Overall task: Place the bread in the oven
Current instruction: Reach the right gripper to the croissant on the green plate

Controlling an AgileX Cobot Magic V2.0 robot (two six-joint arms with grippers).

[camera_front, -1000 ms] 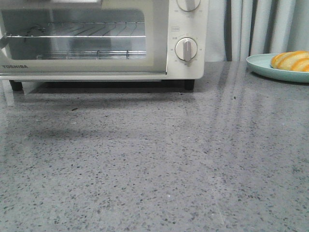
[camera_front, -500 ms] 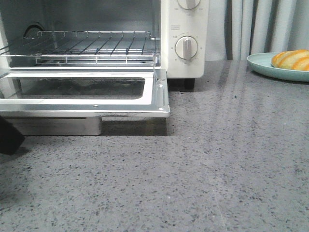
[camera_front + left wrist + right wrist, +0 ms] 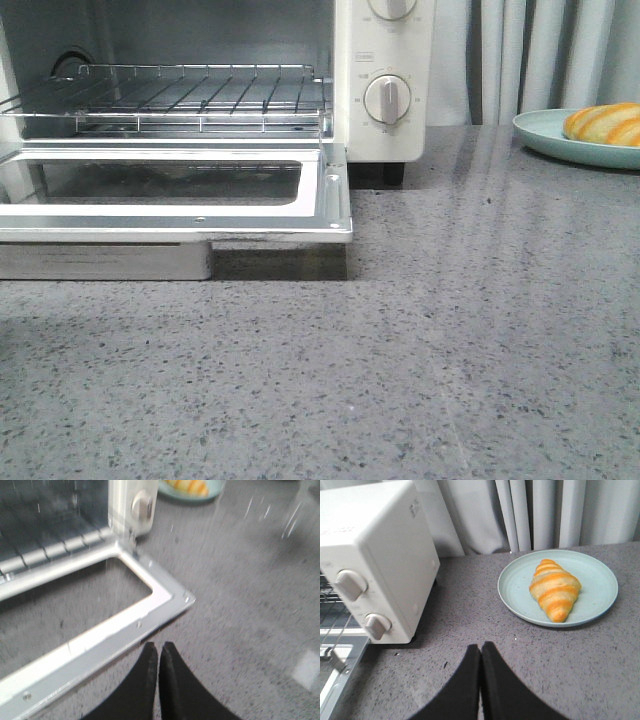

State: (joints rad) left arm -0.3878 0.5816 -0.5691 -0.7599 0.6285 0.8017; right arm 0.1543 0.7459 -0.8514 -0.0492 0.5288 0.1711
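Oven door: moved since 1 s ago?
Yes. The oven door was shut upright against the oven; now it lies folded down toward the camera, exposing the wire rack. Unchanged over the last half second.

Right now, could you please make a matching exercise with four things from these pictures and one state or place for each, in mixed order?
Things:
1. bread
2. oven door
3. wire rack
4. right gripper

States or places:
A. shut, holding nothing
B. folded down, open
C. lying on the pale green plate
D. inside the oven, bare

Pairs: 1-C, 2-B, 3-D, 4-A
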